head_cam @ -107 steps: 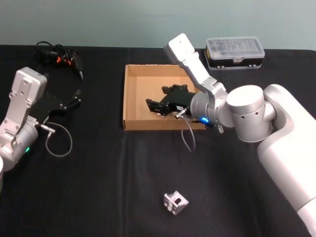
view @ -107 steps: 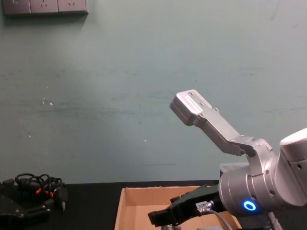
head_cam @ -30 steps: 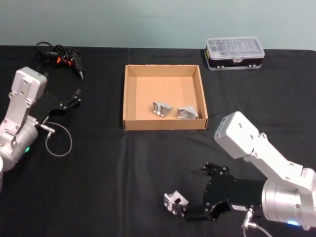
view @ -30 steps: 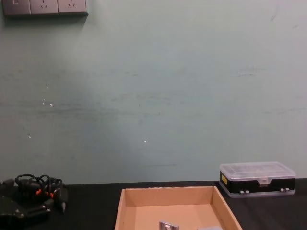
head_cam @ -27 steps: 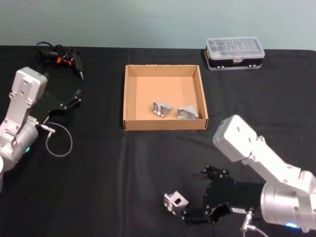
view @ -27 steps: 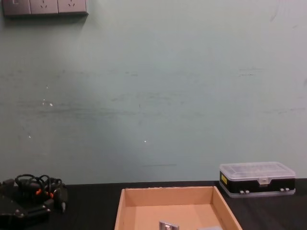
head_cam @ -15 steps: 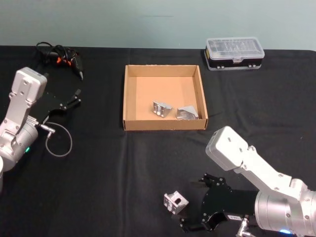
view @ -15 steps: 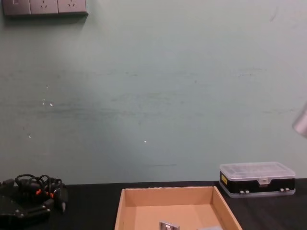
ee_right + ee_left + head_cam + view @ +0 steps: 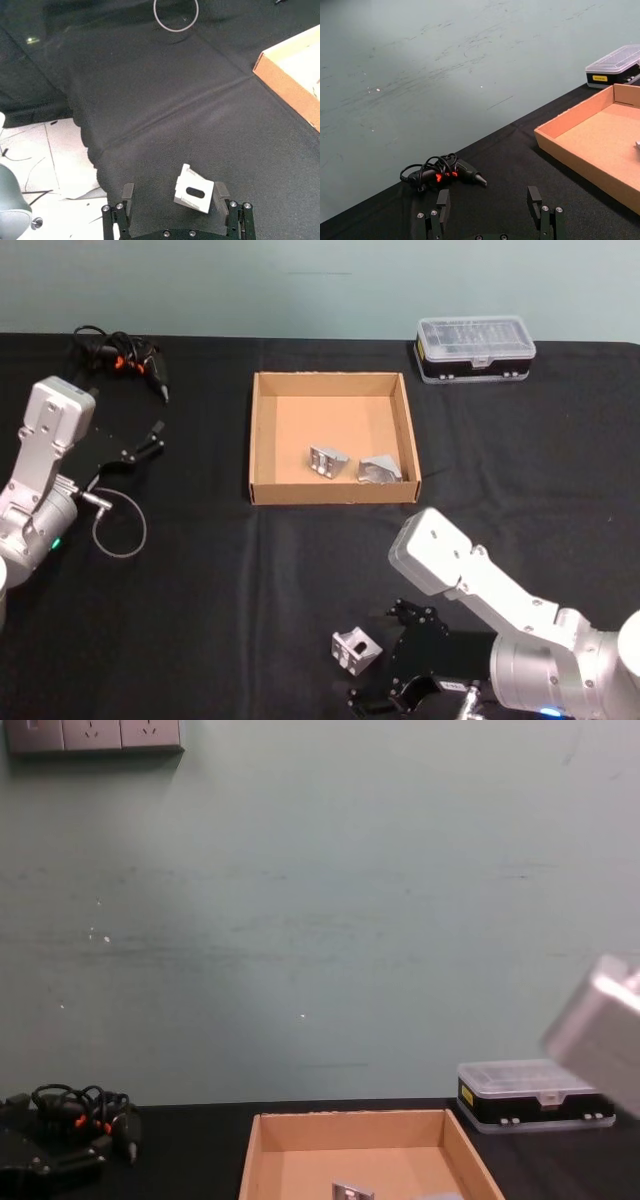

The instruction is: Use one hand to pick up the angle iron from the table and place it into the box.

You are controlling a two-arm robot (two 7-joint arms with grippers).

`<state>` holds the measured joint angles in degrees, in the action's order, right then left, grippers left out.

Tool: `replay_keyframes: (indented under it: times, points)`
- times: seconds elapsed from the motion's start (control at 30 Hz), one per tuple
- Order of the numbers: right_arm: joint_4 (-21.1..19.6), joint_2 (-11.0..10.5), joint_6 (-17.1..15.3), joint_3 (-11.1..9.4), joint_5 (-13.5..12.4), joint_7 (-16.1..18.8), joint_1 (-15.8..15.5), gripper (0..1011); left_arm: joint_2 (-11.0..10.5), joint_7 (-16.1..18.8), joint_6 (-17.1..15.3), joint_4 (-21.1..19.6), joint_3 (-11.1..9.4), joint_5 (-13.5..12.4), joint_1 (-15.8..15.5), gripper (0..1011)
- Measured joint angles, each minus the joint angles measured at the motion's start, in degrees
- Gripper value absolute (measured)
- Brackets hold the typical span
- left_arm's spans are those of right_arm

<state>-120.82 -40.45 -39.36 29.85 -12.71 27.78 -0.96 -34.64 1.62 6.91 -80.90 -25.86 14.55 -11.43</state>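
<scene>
Silver against the black counter, the angle iron lies on the cloth at the near edge, well short of the box. We see the right claw low at it from the right. Its two black fingers are spread wide with the angle iron between them. In the right wrist view the piece sits just beside one finger and well clear of the other. We cannot tell whether that near finger touches it. The piece rests on the counter, its slotted face turned up toward the wrist camera.

Farther out, the tan cardboard box sits at mid-counter, and two other angle irons lie side by side on its floor near the front right corner.

At the left, level with the box, the left claw is parked above the counter. Its fingers are apart and hold nothing.

A loop of grey cable lies on the cloth beside that arm.

At the far edge a clear-lidded plastic case stands behind the box to the right. A tangle of black cords with orange marks lies at the far left.
</scene>
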Motion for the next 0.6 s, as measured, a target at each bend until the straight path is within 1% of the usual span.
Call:
replay_keyframes:
  times: [0.23,0.6]
  points:
    - [2.01,1.62,-0.14,1.19,1.54,-0.01,0.62,1003,0.0,0.0,0.0,0.0,0.0,0.0,0.0,1011]
    - [3.41,2.93,-0.06,1.28,3.02,0.31,0.41,1003,0.0,0.0,0.0,0.0,0.0,0.0,0.0,1011]
